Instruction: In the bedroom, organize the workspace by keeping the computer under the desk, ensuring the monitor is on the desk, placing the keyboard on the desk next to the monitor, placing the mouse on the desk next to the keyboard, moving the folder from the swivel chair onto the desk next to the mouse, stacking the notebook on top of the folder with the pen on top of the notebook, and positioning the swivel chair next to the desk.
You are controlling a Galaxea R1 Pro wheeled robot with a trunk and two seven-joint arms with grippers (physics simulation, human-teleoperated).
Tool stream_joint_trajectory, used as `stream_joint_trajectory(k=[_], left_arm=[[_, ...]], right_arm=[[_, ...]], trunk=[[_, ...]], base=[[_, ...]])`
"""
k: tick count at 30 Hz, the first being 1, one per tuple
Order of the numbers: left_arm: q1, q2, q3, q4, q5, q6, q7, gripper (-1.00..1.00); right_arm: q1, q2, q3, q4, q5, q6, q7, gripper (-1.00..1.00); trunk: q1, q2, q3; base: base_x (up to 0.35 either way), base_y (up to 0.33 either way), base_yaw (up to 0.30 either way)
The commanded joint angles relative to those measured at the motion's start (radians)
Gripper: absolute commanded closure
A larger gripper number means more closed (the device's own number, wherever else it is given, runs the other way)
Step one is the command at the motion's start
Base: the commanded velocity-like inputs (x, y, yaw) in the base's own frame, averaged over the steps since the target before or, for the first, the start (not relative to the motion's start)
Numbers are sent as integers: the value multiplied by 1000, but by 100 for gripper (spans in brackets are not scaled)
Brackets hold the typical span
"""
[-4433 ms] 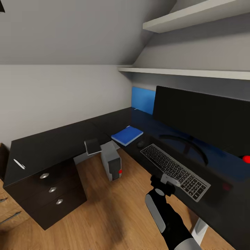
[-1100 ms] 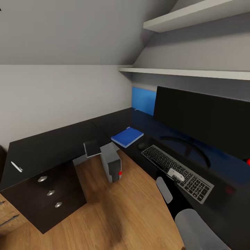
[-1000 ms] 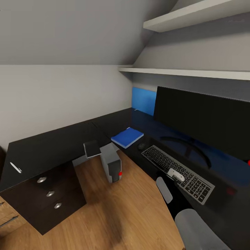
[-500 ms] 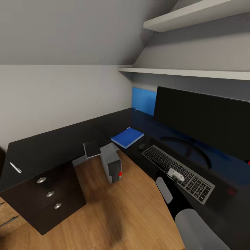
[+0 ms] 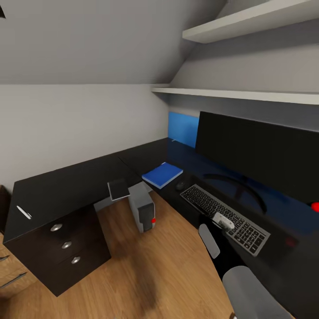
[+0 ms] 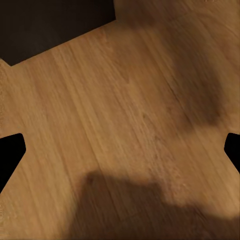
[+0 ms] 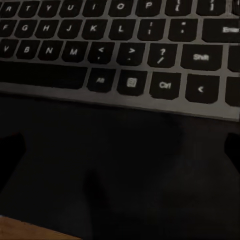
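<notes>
**Workspace status: notebook and pen not yet stacked**

Head view. The bench (image 5: 66, 186) carries the monitor (image 5: 261, 155) at 3 o'clock, with the keyboard (image 5: 223, 217) in front of it. The mouse (image 5: 180, 185) lies just beside the keyboard's far end, and the folder (image 5: 162, 173) lies next to the mouse. The notebook (image 5: 118, 189) sits at the bench's inner edge near the computer (image 5: 143, 207), which stands on the floor at the bench's inner corner. The pen (image 5: 24, 212) rests at 9 o'clock, well apart from the folder. The right gripper (image 5: 223, 220) hovers over the keyboard.

Left wrist view. The left gripper (image 6: 120, 150) faces the wooden floor (image 6: 125, 115); fingers spread wide, holding nothing.

Right wrist view. The fingers are wide apart over the bench surface, holding nothing.

Handling judgement. The notebook is probably light, thin and stiff; take it by the overhanging edge, if any. The pen is likely slender and slippery; grip mid-length.
</notes>
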Motion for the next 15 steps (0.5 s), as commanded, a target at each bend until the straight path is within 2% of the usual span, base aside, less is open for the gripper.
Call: stream_joint_trajectory(k=[1,5,7,8,10,12,14,15], left_arm=[[-1,1,-8,-4,3,-4,9,-100],[-1,1,-7,-3,4,-3,9,-100],[-1,1,-7,-2,4,-2,9,-100],[-1,1,-7,-1,4,2,9,-100],[-1,1,-7,-1,4,17,8,-100],[-1,1,-6,-1,4,45,6,-100],[-1,1,-4,-1,4,95,3,-100],[-1,1,-4,-1,4,102,2,-100]], right_arm=[[-1,0,4,-4,-3,6,-7,-100],[-1,2,29,-16,-1,5,-7,-100],[-1,3,59,-34,-1,5,-10,-100],[1,4,94,-71,-1,5,-12,-100],[3,4,114,-89,-1,5,-14,-100],[3,5,139,-99,-1,4,-15,-100],[4,5,190,-106,0,4,-16,-100],[4,5,199,-107,0,4,-17,-100]], trunk=[[-4,7,2],[-19,35,15],[-27,49,21],[-31,56,24],[-38,70,30],[-46,84,37],[-46,84,37],[-46,84,37]], base=[[0,0,0],[0,0,0],[0,0,0],[0,0,0],[0,0,44],[0,0,144],[0,0,217],[0,0,242]])
